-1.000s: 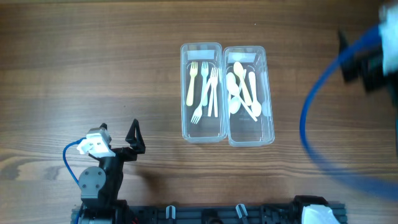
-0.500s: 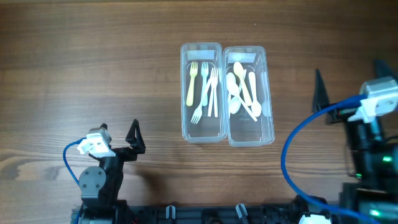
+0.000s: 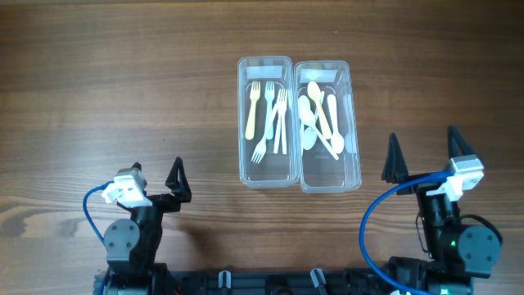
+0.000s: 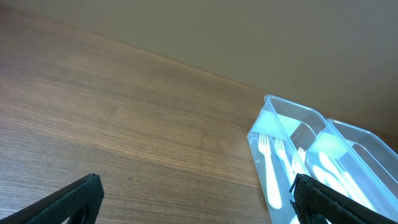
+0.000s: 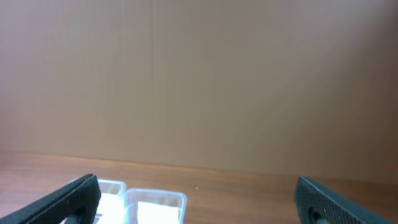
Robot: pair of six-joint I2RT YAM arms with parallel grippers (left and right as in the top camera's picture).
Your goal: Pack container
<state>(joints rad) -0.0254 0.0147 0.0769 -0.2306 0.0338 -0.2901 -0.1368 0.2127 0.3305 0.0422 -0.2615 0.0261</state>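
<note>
Overhead view shows that the right gripper (image 3: 422, 147) is still coming down near the spoon container (image 3: 357, 168), jaws wide and empty like the left gripper (image 3: 154, 176), with the forks (image 3: 270, 119) lying in the fork container (image 3: 243, 164) beside it, so packing seems finished.

Forks (image 3: 268, 119) in left container (image 3: 266, 172), spoons (image 3: 319, 123) in right container (image 3: 332, 176), both side by side on table (image 3: 123, 82)

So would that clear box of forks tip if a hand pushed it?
Probably it slides: the box is long, low and flat on the smooth table. It looks like thin plastic holding a few forks, so likely light, with walls that flex. Pushed toward the spoon box close beside it, both would likely move.
</note>
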